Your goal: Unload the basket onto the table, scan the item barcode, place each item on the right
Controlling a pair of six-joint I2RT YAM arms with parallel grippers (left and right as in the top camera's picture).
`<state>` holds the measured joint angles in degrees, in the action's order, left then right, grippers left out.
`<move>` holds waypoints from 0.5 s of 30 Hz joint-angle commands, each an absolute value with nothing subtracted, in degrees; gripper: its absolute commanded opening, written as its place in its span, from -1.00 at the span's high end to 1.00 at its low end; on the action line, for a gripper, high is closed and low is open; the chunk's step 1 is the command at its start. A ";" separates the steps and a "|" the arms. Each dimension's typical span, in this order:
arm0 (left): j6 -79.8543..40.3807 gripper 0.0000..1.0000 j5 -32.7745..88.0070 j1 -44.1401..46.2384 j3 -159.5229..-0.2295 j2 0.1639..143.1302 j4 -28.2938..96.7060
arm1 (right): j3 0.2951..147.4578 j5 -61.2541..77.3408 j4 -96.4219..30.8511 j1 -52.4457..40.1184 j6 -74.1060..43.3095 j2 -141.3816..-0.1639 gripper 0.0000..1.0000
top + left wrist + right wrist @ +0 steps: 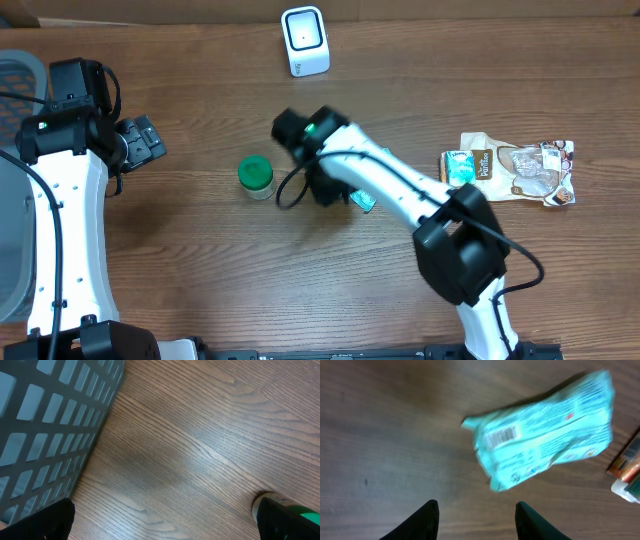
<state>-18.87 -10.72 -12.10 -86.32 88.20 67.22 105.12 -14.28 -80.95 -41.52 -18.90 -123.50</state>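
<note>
The teal packet point(545, 435) lies flat on the table point(380, 435), just beyond the right gripper point(476, 506), whose fingers are spread and hold nothing. Its barcode point(501, 436) faces up, probably so the far scanner point(305, 40) can read it.

I log left arm point(68, 230), right arm point(400, 192): white links, black joints, green lights point(312, 128), black cables point(283, 192); right claw point(476, 510) fingers point(422, 522) black.

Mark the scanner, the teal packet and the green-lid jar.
white scanner point(305, 40), overhead view, on its front face.
teal packet point(545, 430), right wrist view, middle of the printed side, right of the barcode.
green-lid jar point(255, 173), overhead view, on the green lid.
</note>
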 commanded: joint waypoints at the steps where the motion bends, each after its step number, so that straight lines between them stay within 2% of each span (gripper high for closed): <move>1: -17.78 -0.99 -10.48 -11.99 -86.32 88.09 67.09 | 108.14 -8.36 -80.62 -32.97 -19.97 -120.31 0.00; 4: -17.78 -0.99 -10.46 -11.99 -86.32 88.09 67.07 | 107.55 -1.74 -79.24 -26.09 -13.13 -120.44 -0.03; 7: -17.78 -0.99 -10.48 -11.99 -86.32 88.07 67.07 | 105.67 11.49 -76.07 -16.73 2.74 -120.55 -0.04; 13: -17.78 -0.99 -10.48 -11.99 -86.32 88.09 67.09 | 100.99 30.39 -73.71 -5.37 21.89 -120.57 -0.22; 15: -17.78 -0.99 -10.48 -11.99 -86.32 88.09 67.09 | 99.02 31.40 -72.55 -4.38 24.64 -120.57 -0.23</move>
